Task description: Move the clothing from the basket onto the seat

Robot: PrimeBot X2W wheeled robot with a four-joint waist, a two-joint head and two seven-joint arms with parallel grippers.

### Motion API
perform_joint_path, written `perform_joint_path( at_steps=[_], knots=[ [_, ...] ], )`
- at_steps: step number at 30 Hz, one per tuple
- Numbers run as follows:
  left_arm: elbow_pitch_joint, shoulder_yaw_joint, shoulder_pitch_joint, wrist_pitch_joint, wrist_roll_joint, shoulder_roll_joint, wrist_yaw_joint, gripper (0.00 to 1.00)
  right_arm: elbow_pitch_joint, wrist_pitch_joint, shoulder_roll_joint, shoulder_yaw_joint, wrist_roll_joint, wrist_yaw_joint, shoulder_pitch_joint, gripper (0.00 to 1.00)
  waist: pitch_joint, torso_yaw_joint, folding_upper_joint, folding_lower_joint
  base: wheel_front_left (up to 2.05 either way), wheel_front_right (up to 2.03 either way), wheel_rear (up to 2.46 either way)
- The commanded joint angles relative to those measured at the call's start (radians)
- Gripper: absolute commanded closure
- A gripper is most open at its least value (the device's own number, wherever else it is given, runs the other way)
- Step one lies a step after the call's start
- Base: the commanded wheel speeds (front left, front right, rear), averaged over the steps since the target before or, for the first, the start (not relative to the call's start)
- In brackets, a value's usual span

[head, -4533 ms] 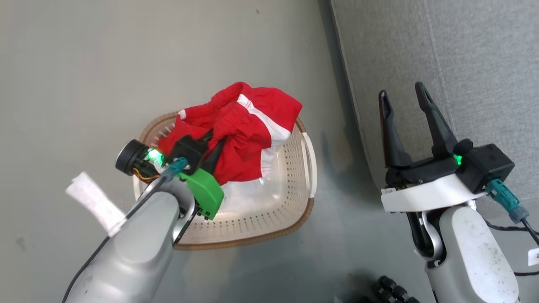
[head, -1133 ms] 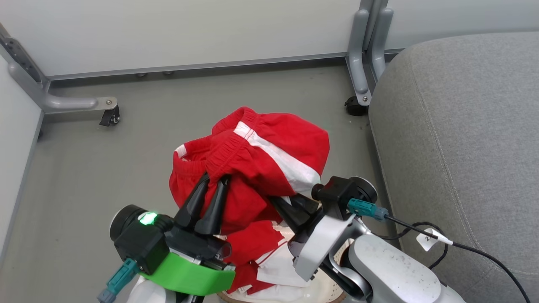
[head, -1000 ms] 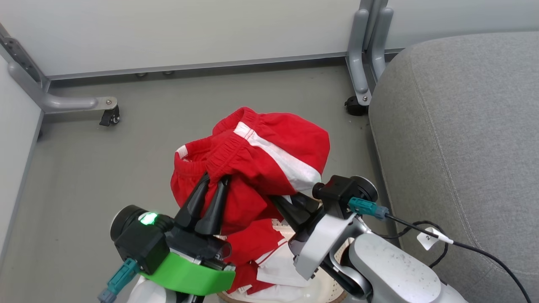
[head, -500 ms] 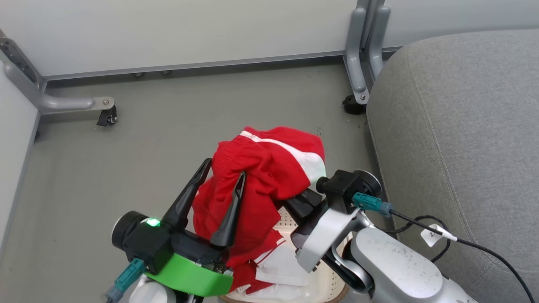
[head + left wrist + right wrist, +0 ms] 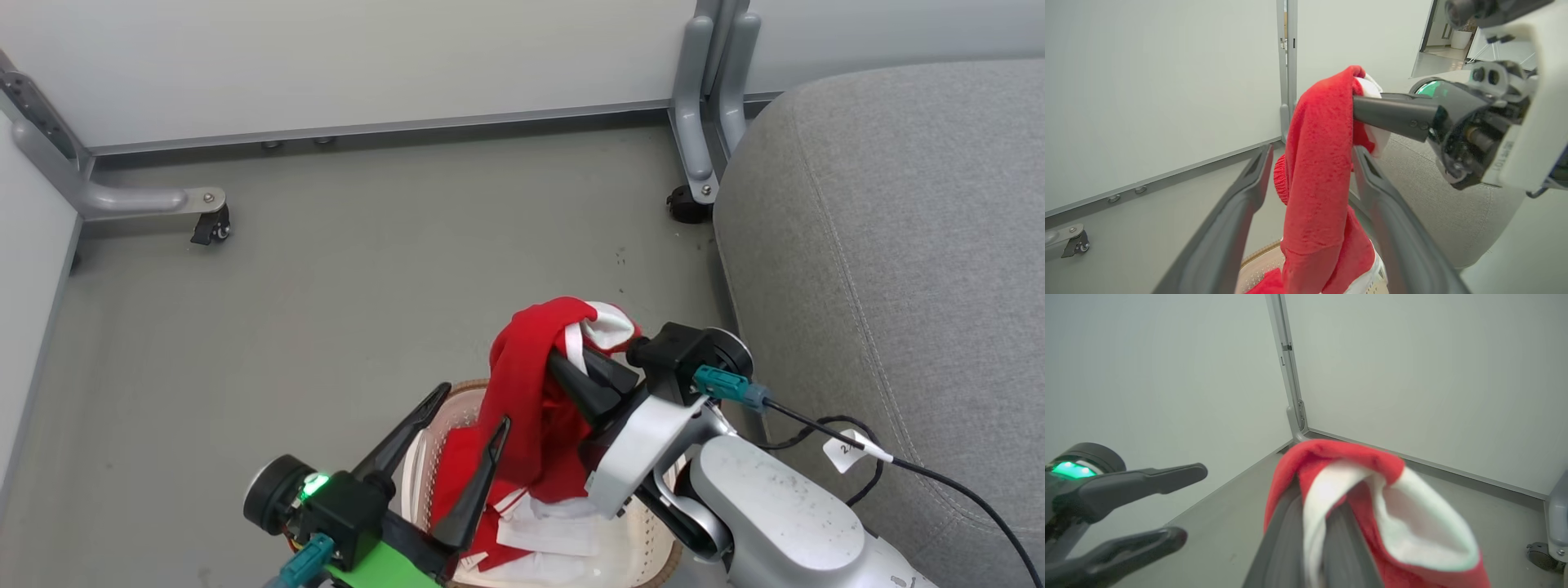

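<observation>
My right gripper [image 5: 565,364] is shut on the red and white clothing [image 5: 531,392], whose folded top drapes over its fingers [image 5: 1290,526]. The garment [image 5: 1318,171] hangs down from there into the cream basket [image 5: 657,563] at the bottom of the head view. More red and white fabric [image 5: 539,531] lies in the basket. My left gripper [image 5: 472,407] stands open above the basket's left edge. The hanging cloth is beyond its spread fingers [image 5: 1249,192], not pinched. The grey seat [image 5: 898,245] rises at the right.
White wall panels stand behind on grey metal legs, one with a castor [image 5: 211,225] at far left, another [image 5: 688,204] by the seat's corner. Grey floor [image 5: 367,269] lies between. A tagged cable [image 5: 849,447] trails from my right wrist.
My left gripper has opened, let go of the garment and moved away. The bunched garment has fallen into a narrow strip held by the right gripper alone.
</observation>
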Motion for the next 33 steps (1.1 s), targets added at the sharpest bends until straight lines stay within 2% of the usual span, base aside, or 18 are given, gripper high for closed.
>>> perform_joint_path(
  at_steps=[1, 14, 20, 26, 33],
  knots=[
    [0.002, -0.006, 0.013, 0.0, -0.003, 0.005, -0.002, 0.0, 0.004, -0.007, -0.002, -0.003, -0.004, 0.0, 0.002, 1.0, 0.0, 0.0, 0.0, 0.0, 0.0, 0.0, 0.0],
    [0.022, -0.042, 0.005, 0.002, -0.01, 0.014, -0.002, 0.0, 0.037, -0.014, 0.0, -0.028, -0.012, 0.0, 0.01, 1.0, -0.006, -0.006, 0.0, 0.0, 0.0, 0.0, 0.0],
    [0.017, -0.053, 0.003, 0.007, -0.013, 0.015, 0.004, 0.0, 0.056, -0.018, -0.002, -0.052, -0.024, 0.0, 0.006, 1.0, -0.006, -0.037, 0.0, 0.0, 0.0, 0.0, 0.0],
    [0.003, -0.063, -0.022, 0.012, -0.004, 0.026, 0.007, 0.0, 0.061, -0.021, 0.001, -0.082, -0.045, 0.0, -0.017, 1.0, 0.02, -0.136, 0.0, 0.0, 0.0, 0.0, 0.0],
    [-0.022, -0.067, -0.037, 0.024, 0.001, 0.052, 0.014, 0.0, 0.056, -0.031, 0.003, -0.132, -0.067, 0.0, -0.022, 1.0, 0.058, -0.289, 0.0, 0.0, 0.0, 0.0, 0.0]
  ],
)
